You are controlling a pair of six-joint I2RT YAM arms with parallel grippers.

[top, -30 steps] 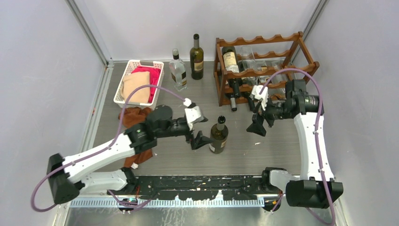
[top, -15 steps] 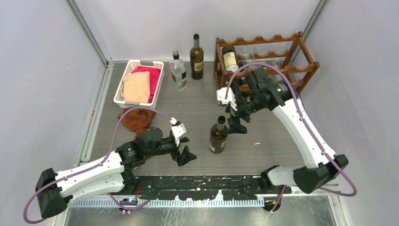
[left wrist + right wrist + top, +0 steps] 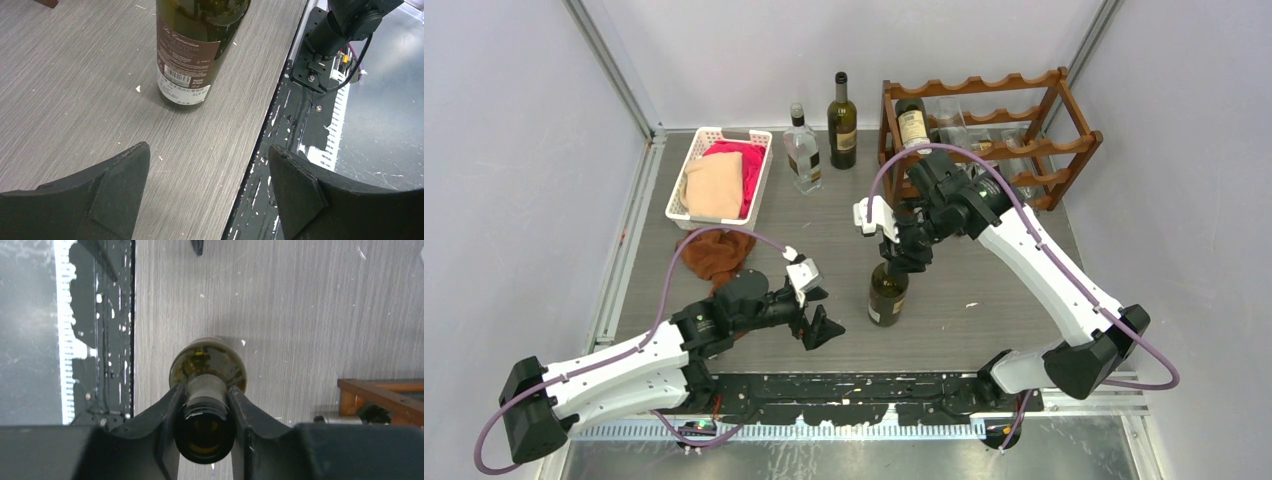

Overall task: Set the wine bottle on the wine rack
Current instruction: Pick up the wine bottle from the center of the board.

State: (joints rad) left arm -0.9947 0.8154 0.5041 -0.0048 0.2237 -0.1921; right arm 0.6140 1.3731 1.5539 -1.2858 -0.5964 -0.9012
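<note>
A dark green wine bottle (image 3: 888, 297) with a brown label stands upright on the grey table, in front of the arms. My right gripper (image 3: 894, 262) reaches down over it from above. In the right wrist view its fingers (image 3: 170, 407) press both sides of the bottle's neck (image 3: 206, 385), just below the open mouth. My left gripper (image 3: 819, 327) hangs open to the bottle's left, apart from it. The left wrist view shows the bottle (image 3: 187, 55) beyond the spread fingertips (image 3: 127, 165). The reddish-brown wine rack (image 3: 984, 85) stands at the back right with bottles lying in it.
A white basket (image 3: 707, 135) of pink and beige cloths sits at the back left, with a brown cloth (image 3: 717, 252) in front of it. A clear bottle (image 3: 802, 152) and a dark bottle (image 3: 842, 125) stand upright behind. The black base rail (image 3: 854, 385) lines the near edge.
My right arm swung left from near the rack to above the bottle, and its fingers closed on the neck. My left gripper pulled back from the bottle toward the near left.
</note>
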